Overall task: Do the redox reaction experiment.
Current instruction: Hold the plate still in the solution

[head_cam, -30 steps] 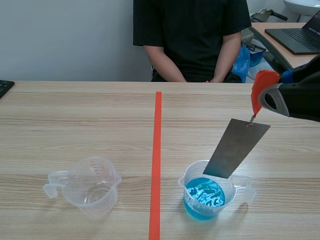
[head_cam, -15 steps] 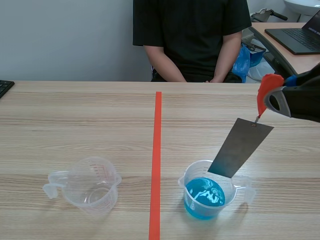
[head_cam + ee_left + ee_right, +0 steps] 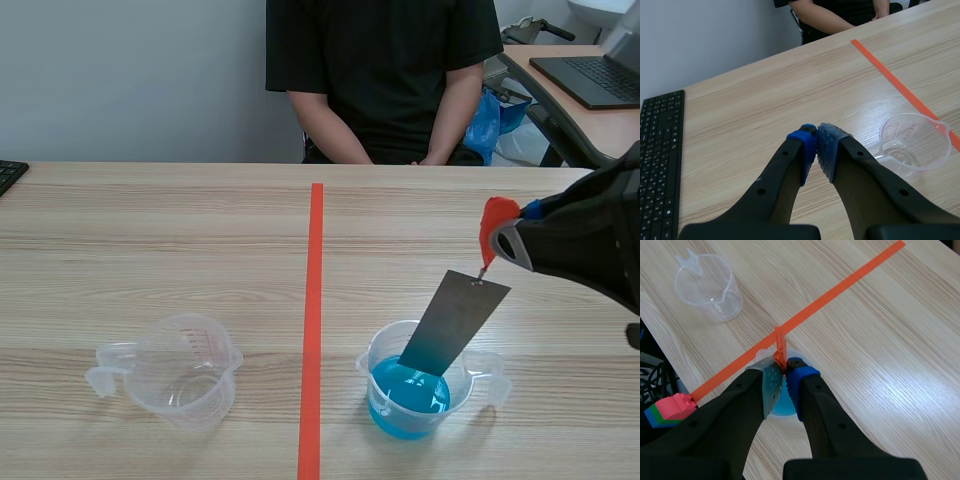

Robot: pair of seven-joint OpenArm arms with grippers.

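Right gripper (image 3: pixel 783 375): fingers narrow, clamped on the red clip (image 3: pixel 494 222), pads pressed on either side of it; the clip carries 1 metal plate (image 3: pixel 455 322), hooked at its upper edge. Plate: flat, grey, dull, rectangular, tilted, upper end leaning toward 1 o'clock from the blue beaker (image 3: pixel 410 395); lower end sits inside that beaker and dips into the blue liquid, where the grey takes a teal tint. Blue beaker: clear plastic, spouted, upright on the table (image 3: pixel 150 250), roughly half filled, just at 3 o'clock of the orange tape line (image 3: pixel 314 300). Empty beaker (image 3: pixel 185 370): clear, graduated, upright, at 9 o'clock of the blue beaker, across the line and well apart from it. Left gripper (image 3: pixel 817 150): fingers closed pad to pad with nothing between them, above bare wood, the empty beaker ahead at its 2 o'clock; keyboard (image 3: pixel 660 160) at its 9 o'clock. Person (image 3: pixel 380 70) seated at 12 o'clock; laptop (image 3: pixel 590 75) on a desk behind.
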